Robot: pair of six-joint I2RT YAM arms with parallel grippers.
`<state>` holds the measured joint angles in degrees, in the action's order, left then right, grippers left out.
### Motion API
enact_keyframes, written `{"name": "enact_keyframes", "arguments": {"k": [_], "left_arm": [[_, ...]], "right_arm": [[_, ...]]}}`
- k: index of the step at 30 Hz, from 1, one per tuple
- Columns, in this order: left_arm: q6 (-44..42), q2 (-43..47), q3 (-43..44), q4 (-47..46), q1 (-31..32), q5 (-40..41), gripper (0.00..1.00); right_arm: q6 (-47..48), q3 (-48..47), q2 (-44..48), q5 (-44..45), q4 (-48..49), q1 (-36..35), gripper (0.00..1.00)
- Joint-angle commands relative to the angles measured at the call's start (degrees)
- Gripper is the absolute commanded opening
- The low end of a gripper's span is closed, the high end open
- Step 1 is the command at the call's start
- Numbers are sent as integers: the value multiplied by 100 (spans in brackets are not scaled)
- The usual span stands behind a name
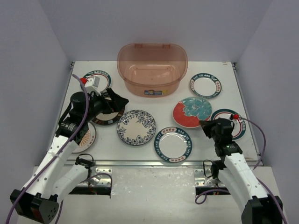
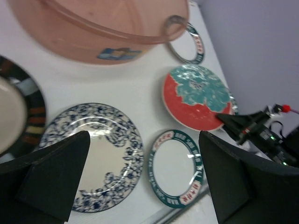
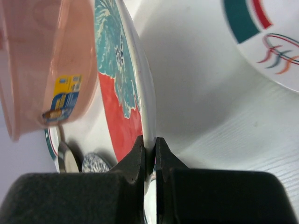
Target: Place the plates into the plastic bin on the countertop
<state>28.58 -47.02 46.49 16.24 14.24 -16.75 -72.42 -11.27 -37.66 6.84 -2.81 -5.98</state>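
The right end effector (image 3: 149,145) is clamped on the red plate's (image 3: 122,88) rim, just front-right of the bin (image 1: 152,83). The left end effector (image 2: 144,136) has its fingers apart above the dark-rimmed plate (image 1: 103,120), beside the blue plate (image 1: 136,127). The other plates lie on the counter (image 1: 154,106).

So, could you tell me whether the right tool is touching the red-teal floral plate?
Touching. The right wrist view shows the right tool clamped on the rim of the red-teal floral plate.
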Motion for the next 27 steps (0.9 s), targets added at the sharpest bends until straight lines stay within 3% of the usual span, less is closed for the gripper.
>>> {"name": "enact_keyframes", "arguments": {"k": [1,5,10,17,18,21,23,24,26,27], "left_arm": [[835,-488,-201,-1908,256,-2073,100],[904,-709,-189,-2232,597,-1977,100],[831,-1201,-178,-2326,861,-1885,100],[789,-1573,-313,-2417,1005,-1746,88],[796,-1651,-305,-2466,1040,-1781,83],[842,-1818,-241,-2631,1179,-1788,54],[851,-1920,-143,-2644,1272,-1751,9],[852,-1933,-119,-2644,1293,-1740,0],[883,-1912,-57,-2637,1292,-1623,0],[919,-1840,-27,-2595,1292,-1378,0]], "right_arm": [[1150,-1018,560,-1511,529,-18,0],[1553,-1489,480,-2818,480,-18,0],[1250,-1879,59,-4692,1122,-18,0],[775,-1917,-191,-5452,1879,-21,0],[732,-1929,-255,-5508,1938,-26,0],[624,-1972,-357,-5610,2060,-35,0],[648,-1984,-419,-5584,2041,-53,0],[694,-1985,-452,-5566,2016,-53,0],[790,-2000,-511,-5517,1923,-53,7],[893,-2042,-547,-5511,1808,-53,28]]}}
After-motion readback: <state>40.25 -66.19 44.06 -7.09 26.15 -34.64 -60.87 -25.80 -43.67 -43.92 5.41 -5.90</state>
